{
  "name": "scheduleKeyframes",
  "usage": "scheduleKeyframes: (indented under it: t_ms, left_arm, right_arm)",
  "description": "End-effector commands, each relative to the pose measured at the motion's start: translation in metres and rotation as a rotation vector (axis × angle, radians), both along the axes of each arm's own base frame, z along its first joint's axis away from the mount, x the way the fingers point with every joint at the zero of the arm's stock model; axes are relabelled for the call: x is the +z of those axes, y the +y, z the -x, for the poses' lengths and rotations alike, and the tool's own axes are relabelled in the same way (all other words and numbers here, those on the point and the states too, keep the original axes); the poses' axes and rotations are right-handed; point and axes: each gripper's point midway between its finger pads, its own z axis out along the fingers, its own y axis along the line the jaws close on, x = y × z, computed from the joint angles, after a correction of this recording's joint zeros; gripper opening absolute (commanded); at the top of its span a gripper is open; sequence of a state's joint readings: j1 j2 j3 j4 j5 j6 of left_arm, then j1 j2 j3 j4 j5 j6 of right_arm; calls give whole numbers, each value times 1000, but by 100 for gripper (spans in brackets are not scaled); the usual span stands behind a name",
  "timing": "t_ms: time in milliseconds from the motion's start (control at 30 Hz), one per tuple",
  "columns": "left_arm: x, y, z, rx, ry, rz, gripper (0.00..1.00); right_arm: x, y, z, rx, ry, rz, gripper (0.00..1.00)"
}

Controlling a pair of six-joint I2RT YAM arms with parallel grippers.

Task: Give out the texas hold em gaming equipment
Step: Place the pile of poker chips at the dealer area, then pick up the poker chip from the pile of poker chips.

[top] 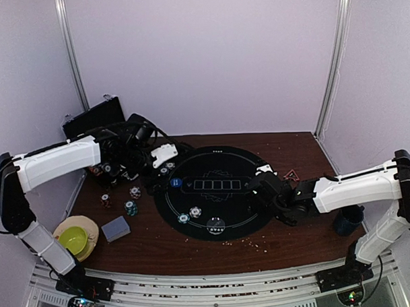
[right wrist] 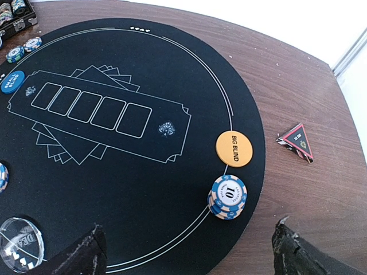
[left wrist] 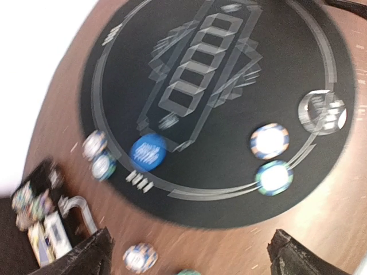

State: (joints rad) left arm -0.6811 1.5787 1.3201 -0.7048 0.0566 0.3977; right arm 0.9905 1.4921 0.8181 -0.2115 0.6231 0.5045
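My left gripper (left wrist: 192,258) is open and holds nothing; it hovers over the wood at the left rim of the round black mat (top: 215,242). A blue-and-white chip (left wrist: 139,256) lies on the table by its left finger. On the mat are a blue button (left wrist: 148,152), two chips (left wrist: 269,141) and a clear disc (left wrist: 321,112). My right gripper (right wrist: 189,252) is open and empty too, above the mat's right side. Ahead of it sit a small stack of blue-and-white chips (right wrist: 227,196) and an orange button (right wrist: 234,148). A grey-blue card deck (top: 115,229) lies at the front left.
A black case (top: 93,120) holding chips stands open at the back left. Loose chips (top: 131,208) lie on the wood left of the mat. A yellow-green bowl (top: 74,237) sits at the front left, a dark blue mug (top: 349,219) at the right, and a red-black triangle (right wrist: 298,141) beside the mat.
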Motion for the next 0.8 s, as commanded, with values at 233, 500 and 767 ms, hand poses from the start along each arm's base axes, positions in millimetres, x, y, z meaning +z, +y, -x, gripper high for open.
scheduleKeyframes:
  t_ms: [233,500,767]
  left_arm:
    - [-19,117,-34,300,20,-5,98]
    - [-55,164,-46,380,97,-12,98]
    - [-74,197,-59,451,144,-15,97]
  right_arm:
    - [0,3,2,8,11,-28,100]
    - [-1,6,3,20,14,-30,100]
    - [-3,7,3,20,17,-19,100]
